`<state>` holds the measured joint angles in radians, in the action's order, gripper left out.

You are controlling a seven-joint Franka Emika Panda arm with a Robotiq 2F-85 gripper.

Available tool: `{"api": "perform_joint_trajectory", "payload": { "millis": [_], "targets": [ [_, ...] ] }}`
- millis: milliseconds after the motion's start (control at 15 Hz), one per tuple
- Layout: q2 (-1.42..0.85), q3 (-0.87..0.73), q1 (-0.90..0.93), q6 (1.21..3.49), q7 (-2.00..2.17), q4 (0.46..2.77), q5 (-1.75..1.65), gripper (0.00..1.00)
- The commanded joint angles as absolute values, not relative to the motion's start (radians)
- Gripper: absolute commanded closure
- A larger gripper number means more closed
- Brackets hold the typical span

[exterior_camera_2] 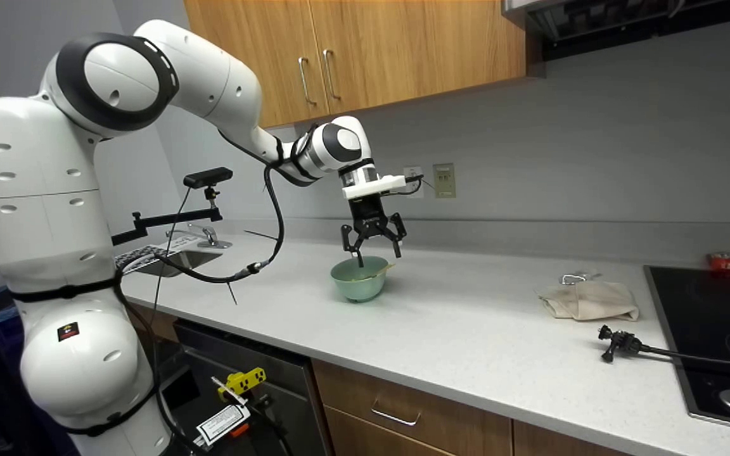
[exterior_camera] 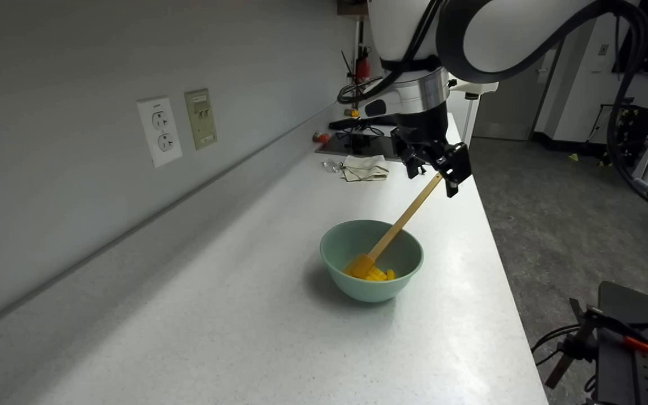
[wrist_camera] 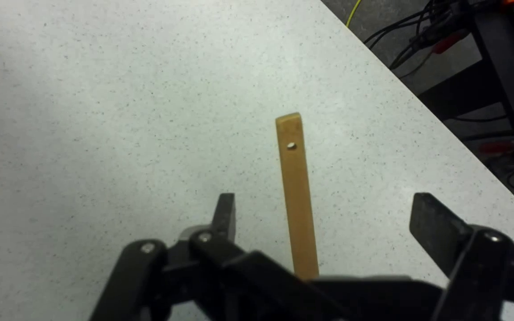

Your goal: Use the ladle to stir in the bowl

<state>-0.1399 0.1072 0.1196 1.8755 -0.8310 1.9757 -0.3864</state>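
The bowl [exterior_camera: 369, 291] sits on the counter [exterior_camera: 234, 315] with yellow bits [exterior_camera: 377, 274] in it. Next comes the ladle [exterior_camera: 405, 216], its head down in the bowl and its stick poking up over the rim. It looks light, and the stick looks stiff; I'd pinch it near the top, though it may twist. Last, by the stick's top end, the gripper [exterior_camera: 432, 183] hangs with its jaws spread wide, holding nothing.

all three views see the counter [exterior_camera_2: 466, 329] from above.
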Motion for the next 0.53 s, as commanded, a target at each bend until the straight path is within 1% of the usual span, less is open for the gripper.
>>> {"api": "perform_joint_trajectory", "payload": {
  "millis": [0,400,467],
  "targets": [
    [-0.154,0.107,0.104,1.876,-0.859,1.973,-0.401,0.00],
    [-0.159,0.106,0.095,1.870,-0.871,1.984,-0.404,0.00],
    [-0.159,0.105,0.094,1.871,-0.873,1.984,-0.404,0.01]
  ]
}}
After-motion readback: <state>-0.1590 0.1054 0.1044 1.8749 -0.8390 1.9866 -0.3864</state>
